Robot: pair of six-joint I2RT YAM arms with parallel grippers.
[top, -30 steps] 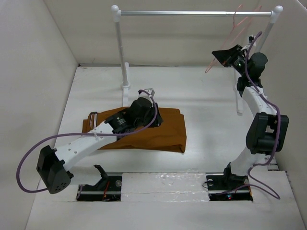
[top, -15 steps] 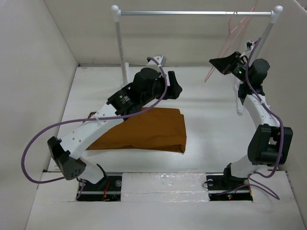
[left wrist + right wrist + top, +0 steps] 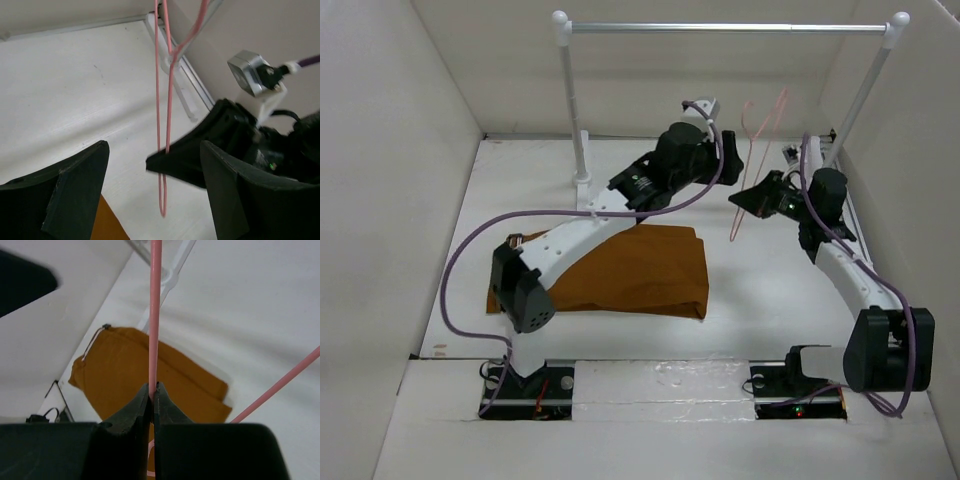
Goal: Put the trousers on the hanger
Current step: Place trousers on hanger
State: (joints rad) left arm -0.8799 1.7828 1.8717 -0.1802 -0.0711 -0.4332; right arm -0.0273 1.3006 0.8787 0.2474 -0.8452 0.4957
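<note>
The rust-brown trousers lie folded flat on the table, partly under my left arm; they also show in the right wrist view. The thin pink hanger is off the rail and held in the air. My right gripper is shut on one of its wires, which runs up from between the jaws. My left gripper is open and empty. It faces the hanger and the right gripper's black fingers, which sit beyond its gap.
A silver rail on white posts spans the back, now bare. White walls enclose the table on the left, back and right. The right post's base stands by the back right corner.
The right arm has taken the hanger off the rail and brought it down and left. The left arm has risen off the trousers and swung right towards the hanger.
</note>
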